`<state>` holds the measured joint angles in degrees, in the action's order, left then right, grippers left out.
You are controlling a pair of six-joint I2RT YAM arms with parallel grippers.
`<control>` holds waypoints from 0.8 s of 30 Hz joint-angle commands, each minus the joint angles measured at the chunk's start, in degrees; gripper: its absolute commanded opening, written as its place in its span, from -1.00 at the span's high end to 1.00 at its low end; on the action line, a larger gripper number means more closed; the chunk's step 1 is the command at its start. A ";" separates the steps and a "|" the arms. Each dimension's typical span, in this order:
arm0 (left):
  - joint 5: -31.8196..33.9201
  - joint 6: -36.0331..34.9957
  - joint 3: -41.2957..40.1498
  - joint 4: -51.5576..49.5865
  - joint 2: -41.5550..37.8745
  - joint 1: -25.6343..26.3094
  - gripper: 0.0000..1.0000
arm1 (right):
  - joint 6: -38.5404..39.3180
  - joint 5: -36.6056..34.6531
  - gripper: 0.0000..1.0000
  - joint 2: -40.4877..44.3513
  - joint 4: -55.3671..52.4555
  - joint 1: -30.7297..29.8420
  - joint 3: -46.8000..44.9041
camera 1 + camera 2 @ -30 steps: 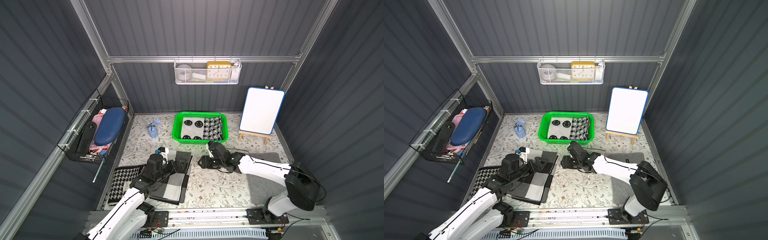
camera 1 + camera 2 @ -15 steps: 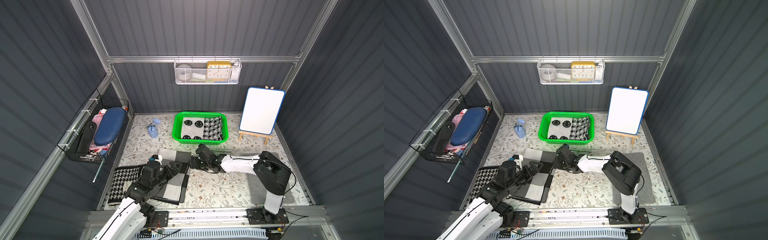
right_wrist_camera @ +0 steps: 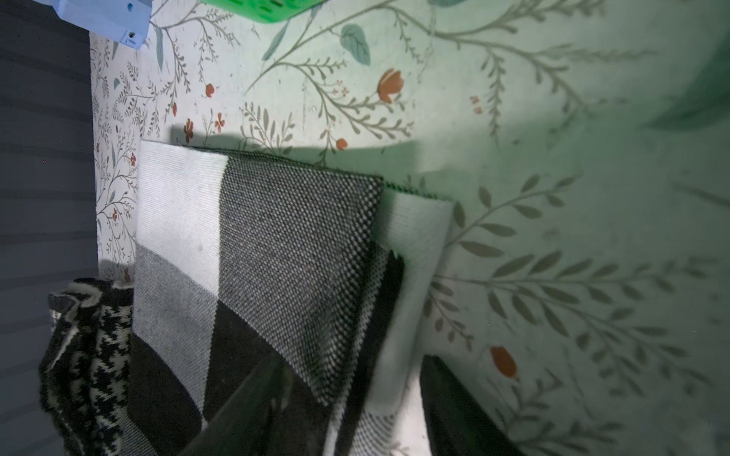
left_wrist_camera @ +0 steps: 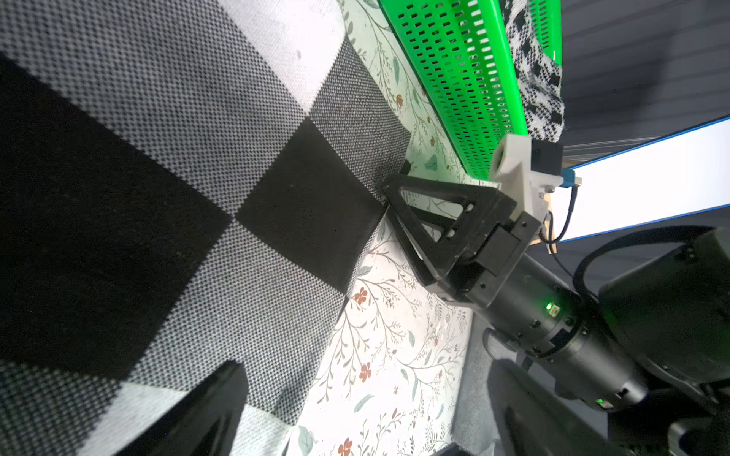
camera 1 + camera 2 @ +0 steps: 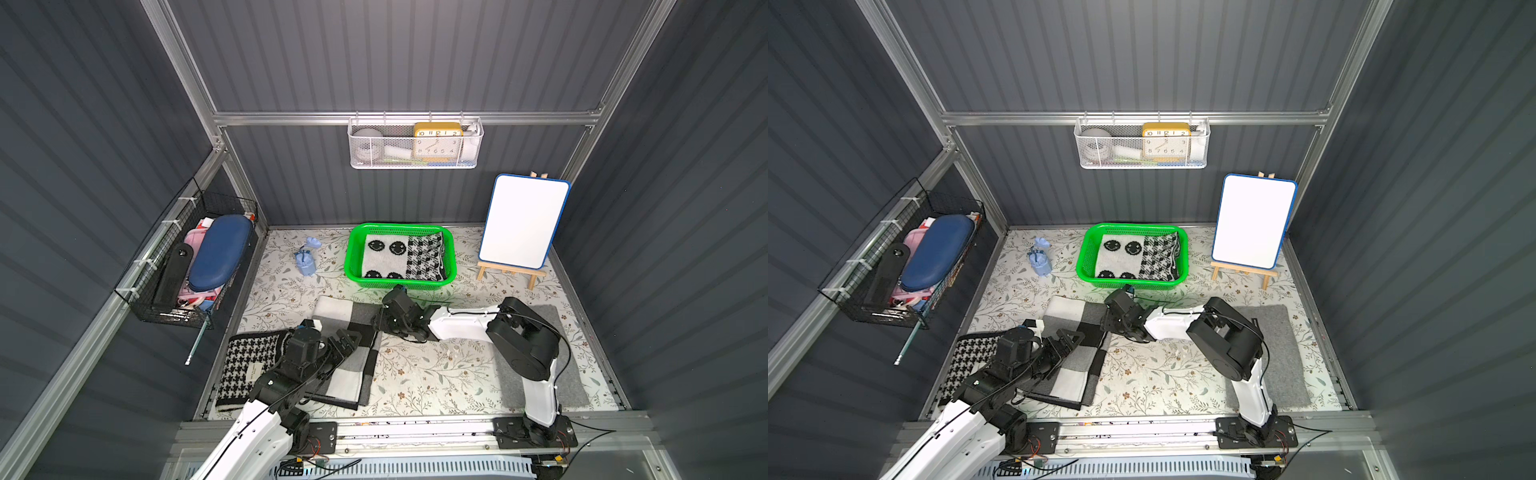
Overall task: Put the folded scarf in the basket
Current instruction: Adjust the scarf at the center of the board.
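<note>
The folded scarf [image 5: 353,374] [image 5: 1071,374], checked in black, grey and white, lies flat on the floral table in front of the green basket [image 5: 399,283] [image 5: 1129,284]. My left gripper [image 5: 346,339] [image 4: 367,414] hovers open over the scarf's right edge, one finger above the cloth and one above the table. My right gripper [image 5: 380,324] [image 3: 355,406] is low at the scarf's far right corner. It is open, and the layered edge of the scarf [image 3: 276,244] lies between its fingers. The left wrist view shows the right gripper's tips [image 4: 391,197] against the scarf [image 4: 197,177].
The basket holds a smiley scarf [image 5: 384,257] and a houndstooth one [image 5: 426,259]. Another houndstooth scarf [image 5: 249,365] lies front left. A blue object [image 5: 305,259] sits left of the basket, a whiteboard on an easel [image 5: 523,224] right of it, and a grey mat [image 5: 573,374] front right.
My right gripper has slid left across the table to the scarf's corner, its arm folding up. The left gripper has shifted slightly toward the front over the scarf.
</note>
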<state>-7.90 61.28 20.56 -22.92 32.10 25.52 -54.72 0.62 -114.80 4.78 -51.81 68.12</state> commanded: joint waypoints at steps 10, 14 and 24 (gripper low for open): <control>-0.51 1.08 0.36 -1.56 0.81 0.06 -0.99 | 1.38 -0.88 1.00 -1.86 -2.13 -0.66 2.71; -0.70 0.56 0.93 -0.73 1.76 0.06 -0.99 | 1.91 -3.78 1.00 2.94 -2.77 -0.63 -1.77; -0.76 0.84 -0.41 8.24 3.65 0.06 -0.99 | -4.03 -18.64 1.00 31.53 -15.47 -0.75 -28.37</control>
<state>-7.92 61.73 20.56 -18.59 34.59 25.52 -55.37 -10.96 -90.50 -2.59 -52.62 46.87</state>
